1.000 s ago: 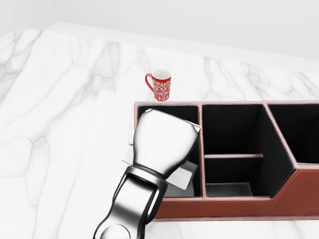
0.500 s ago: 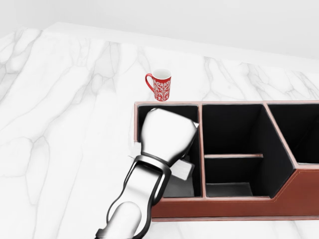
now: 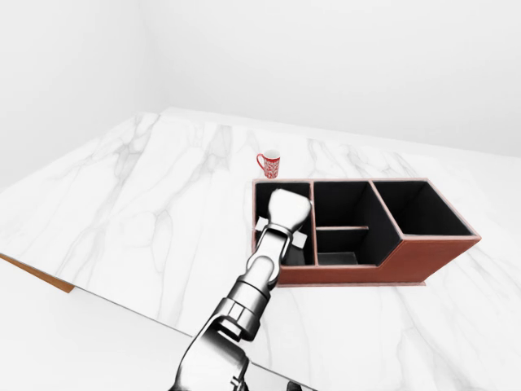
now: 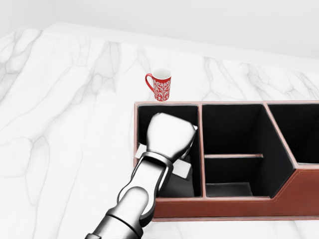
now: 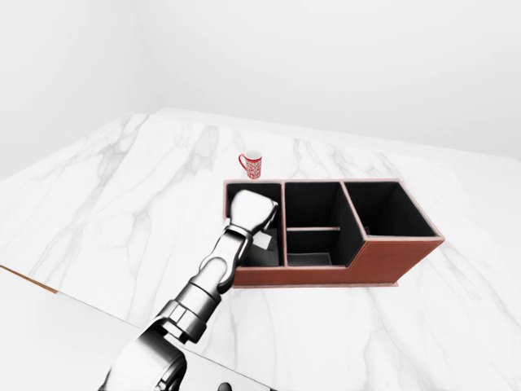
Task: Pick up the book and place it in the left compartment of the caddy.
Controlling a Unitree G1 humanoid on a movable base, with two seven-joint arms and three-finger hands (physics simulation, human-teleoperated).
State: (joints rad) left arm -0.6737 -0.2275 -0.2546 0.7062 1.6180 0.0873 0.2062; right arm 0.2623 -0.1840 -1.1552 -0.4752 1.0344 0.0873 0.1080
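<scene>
The caddy (image 4: 224,206) is a reddish-brown box with black compartments, lying right of centre in the head view. My left hand (image 4: 169,134) hovers over its left compartment (image 4: 145,114), back of the hand toward the camera and fingers hidden beneath. A pale grey book (image 4: 183,171) lies flat under the hand. One corner sticks out over the caddy's left wall and another shows at the hand's lower right. The hand appears shut on the book. My right hand does not show in any view.
A red and white patterned mug (image 4: 160,84) stands on the marble counter (image 4: 65,129) just above the caddy's left end. The caddy's middle compartment (image 4: 232,134) has a cross divider, and another compartment (image 4: 299,129) lies to its right. The counter's near edge shows at lower left (image 3: 49,281).
My left hand and the book have slid a little up the picture, farther over the left compartment. The forearm now comes in less steeply. The camera has not moved.
</scene>
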